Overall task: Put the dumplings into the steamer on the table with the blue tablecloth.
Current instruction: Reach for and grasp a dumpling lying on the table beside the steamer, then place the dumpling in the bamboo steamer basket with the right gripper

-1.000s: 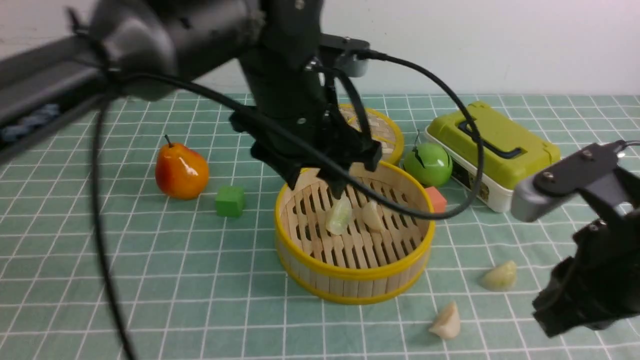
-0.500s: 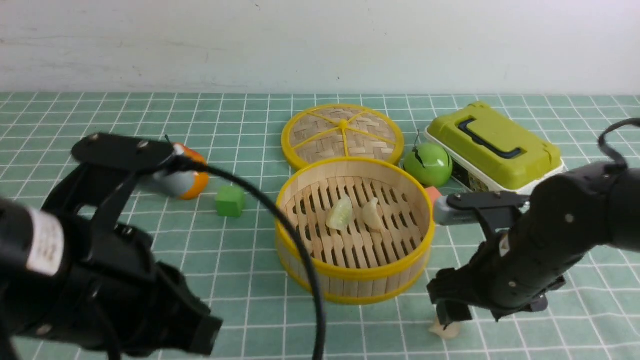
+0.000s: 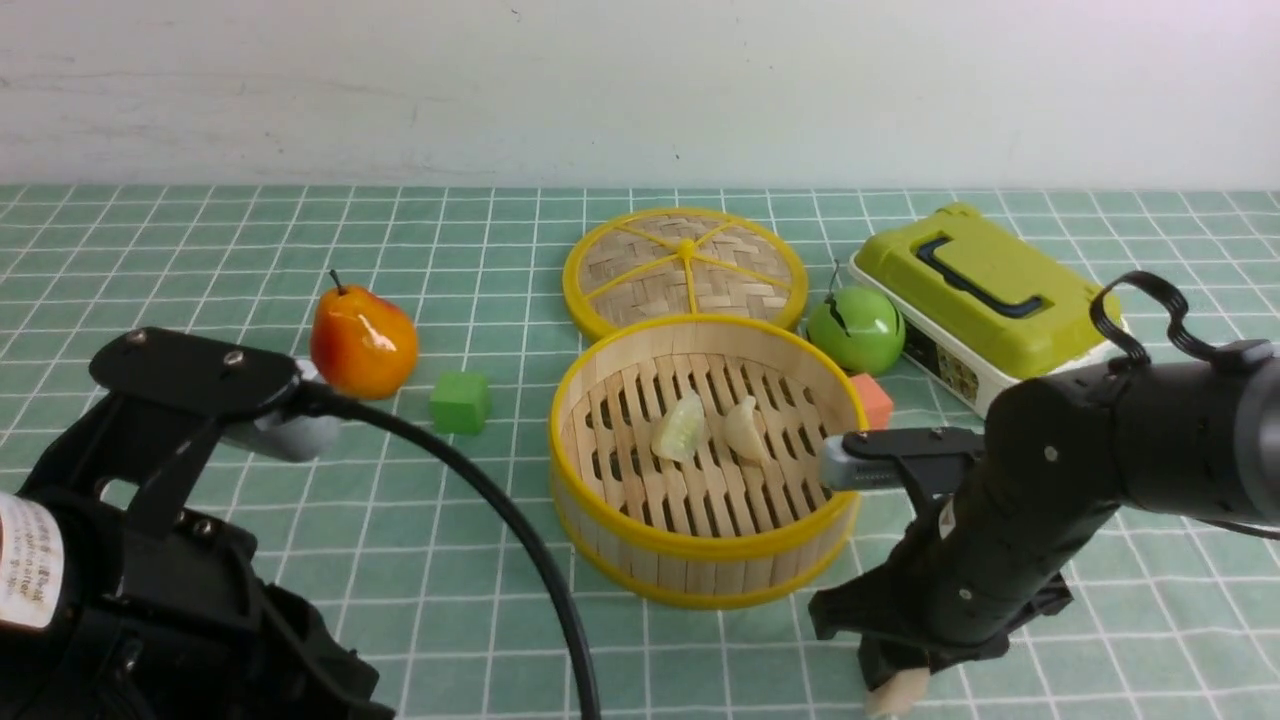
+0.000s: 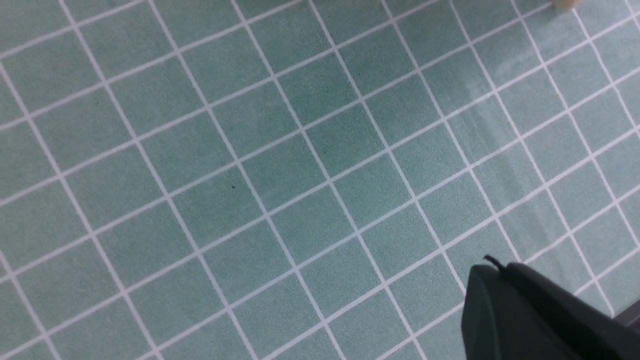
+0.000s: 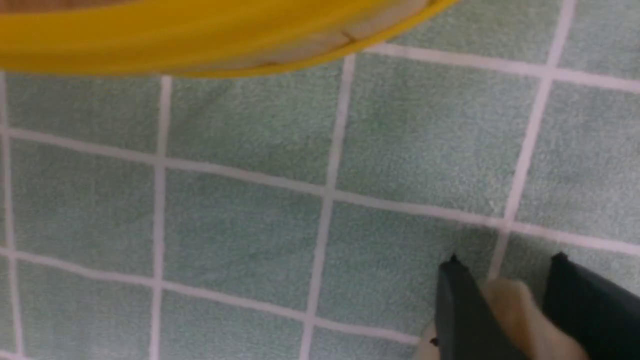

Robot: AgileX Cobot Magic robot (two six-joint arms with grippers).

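Observation:
The bamboo steamer (image 3: 700, 565) stands mid-table on the teal checked cloth (image 3: 480, 560). Two dumplings (image 3: 680, 425) (image 3: 745, 428) lie on its slatted base. My right gripper (image 3: 890, 675) is down on the cloth just in front and to the right of the steamer, shut on a third dumpling (image 3: 900, 692). In the right wrist view the dumpling (image 5: 520, 320) sits between the fingers (image 5: 460, 310), with the steamer's yellow rim (image 5: 200, 45) close by. The fourth dumpling is hidden behind the right arm. My left gripper (image 4: 492, 267) is shut and empty above bare cloth at near left.
The woven lid (image 3: 685, 265) lies behind the steamer. A pear (image 3: 362, 345) and a green cube (image 3: 460, 402) are to its left. A green apple (image 3: 855, 328), an orange cube (image 3: 873, 398) and a lime-green box (image 3: 985, 295) are to its right.
My left arm left a dumpling in the steamer and pulled back to the near left. My right arm moved in and down and closed round the near dumpling.

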